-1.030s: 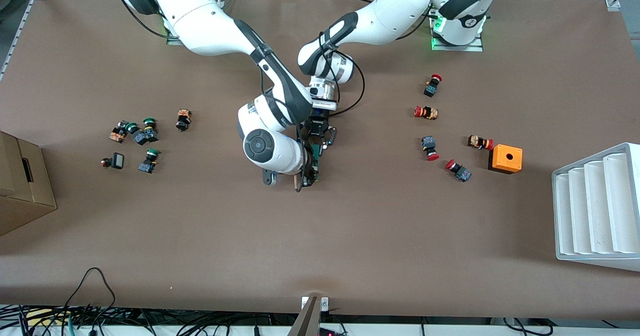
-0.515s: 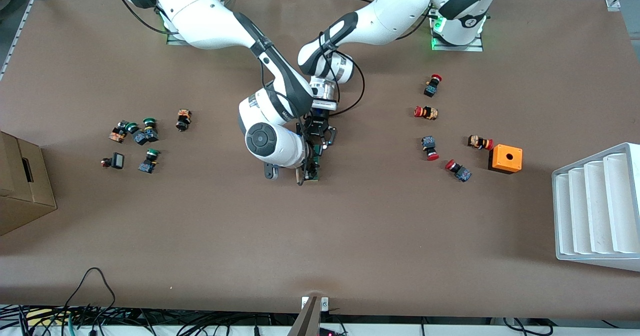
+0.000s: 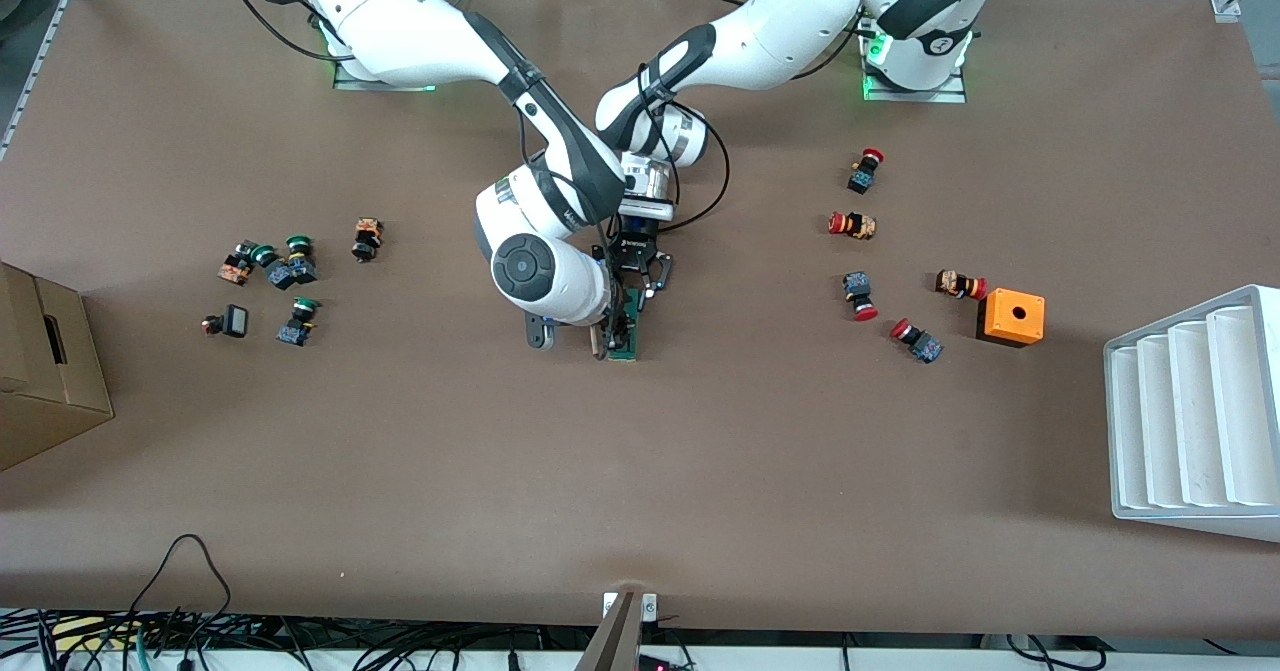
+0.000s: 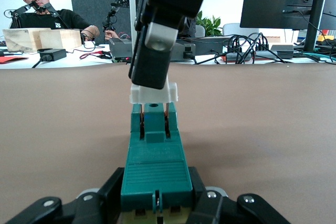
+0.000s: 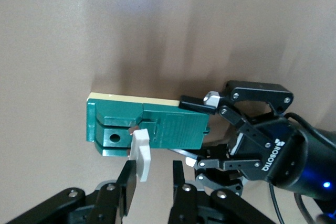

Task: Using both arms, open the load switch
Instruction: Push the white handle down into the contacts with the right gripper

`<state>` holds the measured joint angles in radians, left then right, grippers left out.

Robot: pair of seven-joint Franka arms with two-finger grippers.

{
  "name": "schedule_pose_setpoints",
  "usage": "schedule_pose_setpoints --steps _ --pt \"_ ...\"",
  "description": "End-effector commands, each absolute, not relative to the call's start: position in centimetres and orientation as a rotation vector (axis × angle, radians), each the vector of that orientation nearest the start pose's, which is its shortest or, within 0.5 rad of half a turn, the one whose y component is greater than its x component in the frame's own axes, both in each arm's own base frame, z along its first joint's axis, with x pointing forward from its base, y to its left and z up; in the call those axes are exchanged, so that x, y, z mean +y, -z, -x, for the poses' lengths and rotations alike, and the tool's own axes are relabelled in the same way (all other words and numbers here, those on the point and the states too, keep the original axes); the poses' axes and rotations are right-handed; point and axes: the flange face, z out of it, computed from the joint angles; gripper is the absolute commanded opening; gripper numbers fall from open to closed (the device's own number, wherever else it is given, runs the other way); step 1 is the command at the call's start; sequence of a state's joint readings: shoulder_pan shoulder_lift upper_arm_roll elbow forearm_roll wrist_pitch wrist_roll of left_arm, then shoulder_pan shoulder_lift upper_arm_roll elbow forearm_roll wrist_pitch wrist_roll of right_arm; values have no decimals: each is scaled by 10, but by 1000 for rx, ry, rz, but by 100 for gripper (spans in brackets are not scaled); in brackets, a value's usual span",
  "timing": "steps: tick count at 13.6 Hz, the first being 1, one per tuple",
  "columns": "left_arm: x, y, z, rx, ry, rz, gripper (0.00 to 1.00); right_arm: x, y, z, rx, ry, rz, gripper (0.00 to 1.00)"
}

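The dark-green load switch (image 3: 627,336) lies at mid-table, lengthwise toward the front camera. My left gripper (image 3: 640,286) is shut on the end toward the arms' bases; in its wrist view the ribbed green body (image 4: 156,161) sits clamped between the black fingers (image 4: 113,182). The white end piece (image 4: 154,94) stands up at the end nearer the front camera. My right gripper (image 5: 152,174) straddles that white piece (image 5: 140,158) with its fingers apart. The piece rests against one finger (image 5: 126,179), with a clear gap to the other.
Several red-capped push buttons (image 3: 860,226) and an orange box (image 3: 1012,316) lie toward the left arm's end, with a white ribbed rack (image 3: 1195,411) at that table edge. Green-capped buttons (image 3: 285,271) and a cardboard box (image 3: 40,371) are toward the right arm's end.
The right arm's wrist has drawn back toward the arms' bases, and the switch's near end now shows more. The left arm has stayed put.
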<state>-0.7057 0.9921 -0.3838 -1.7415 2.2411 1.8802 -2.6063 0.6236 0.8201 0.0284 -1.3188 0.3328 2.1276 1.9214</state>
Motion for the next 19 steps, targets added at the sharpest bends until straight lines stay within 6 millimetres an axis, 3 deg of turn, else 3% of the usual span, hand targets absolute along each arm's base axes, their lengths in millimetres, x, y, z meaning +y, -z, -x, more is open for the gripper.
schedule_pose_setpoints --steps 1,9,19 --pt "-559 -47 -376 141 2019 2581 16 454 -249 -574 2017 -443 2295 34" --pt "-559 -47 -376 142 2017 2584 16 456 -237 -555 2004 -421 2321 34" --pt "-559 -46 -376 144 2014 2585 16 460 -223 -547 1987 -387 2334 34"
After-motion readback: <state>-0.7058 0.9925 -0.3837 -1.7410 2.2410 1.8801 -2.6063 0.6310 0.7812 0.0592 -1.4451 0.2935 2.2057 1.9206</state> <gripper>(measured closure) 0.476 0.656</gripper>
